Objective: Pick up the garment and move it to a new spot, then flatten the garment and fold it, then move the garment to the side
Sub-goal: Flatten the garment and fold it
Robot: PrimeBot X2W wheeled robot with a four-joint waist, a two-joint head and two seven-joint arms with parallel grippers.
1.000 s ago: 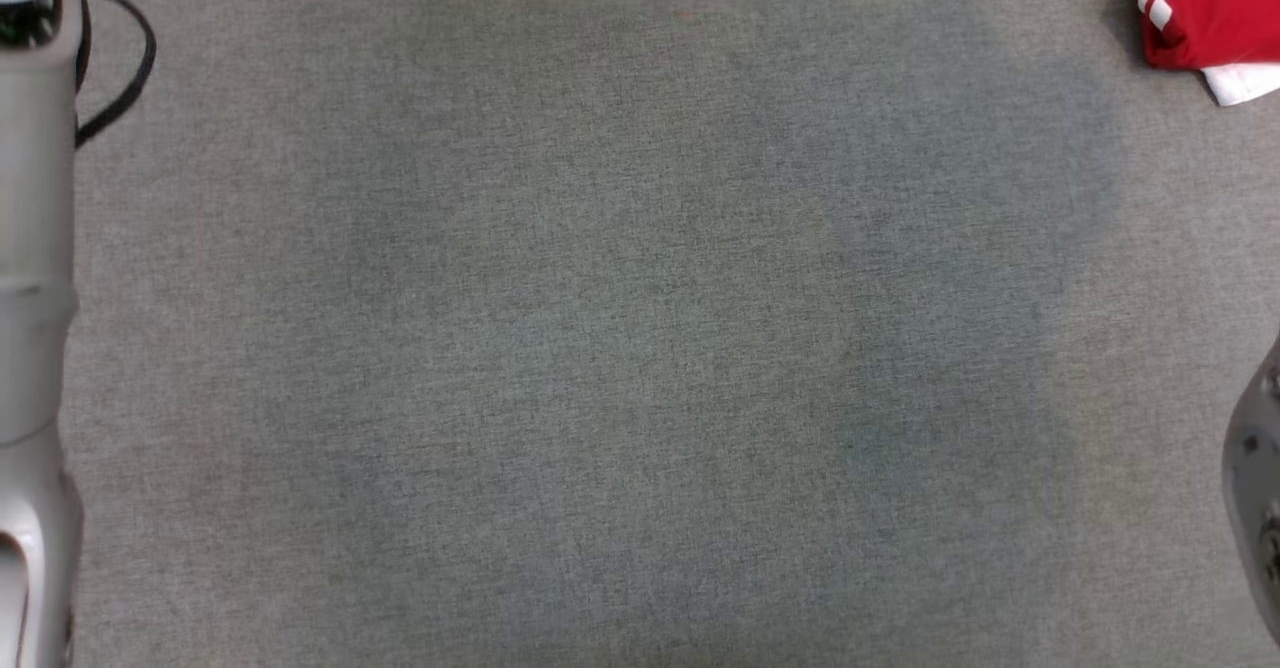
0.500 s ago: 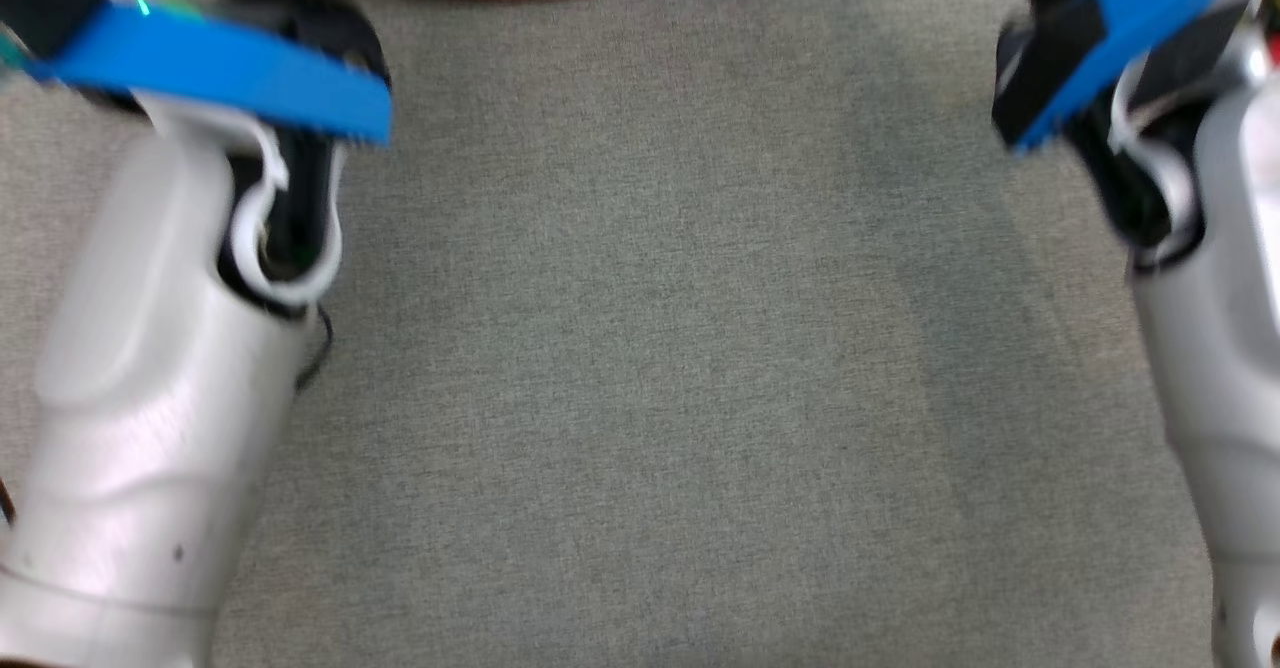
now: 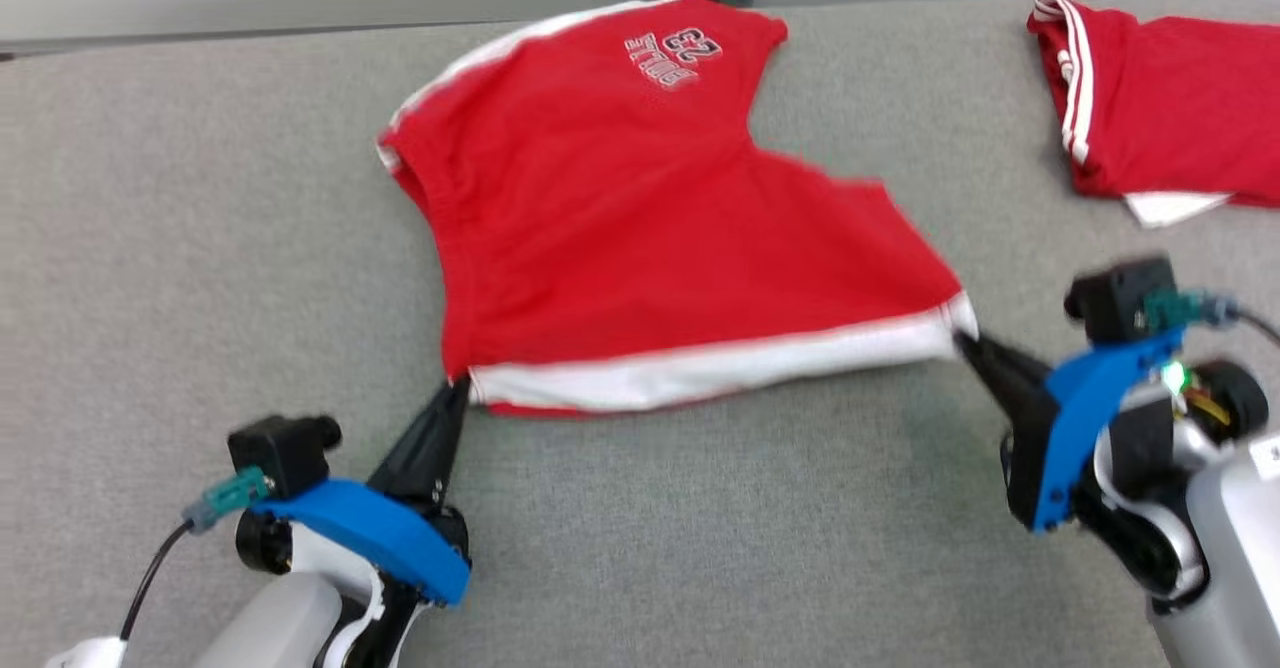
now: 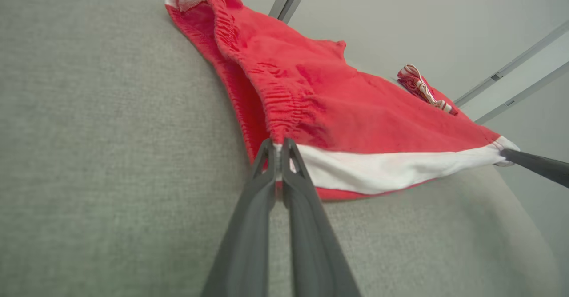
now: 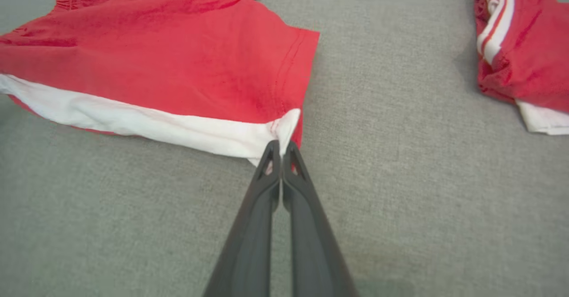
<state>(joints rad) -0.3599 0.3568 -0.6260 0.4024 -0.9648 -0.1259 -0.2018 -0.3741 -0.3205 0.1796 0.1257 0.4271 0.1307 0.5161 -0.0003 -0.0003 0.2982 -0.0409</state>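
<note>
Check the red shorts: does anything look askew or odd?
Slightly. Below the white stripe of the red shorts, near the left claw, a red under-layer peeks out, so the layers are not lined up. The right claw pinches the opposite corner.

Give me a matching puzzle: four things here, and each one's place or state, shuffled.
1. red cloth shorts with white side stripe
2. folded red striped garment
3. left end effector
4. right end effector

A. shut on leg-hem corner
B. lies alone, far right
C. shut on waistband corner
D. stretched between both end effectors

Pairs: 1-D, 2-B, 3-C, 4-A
</note>
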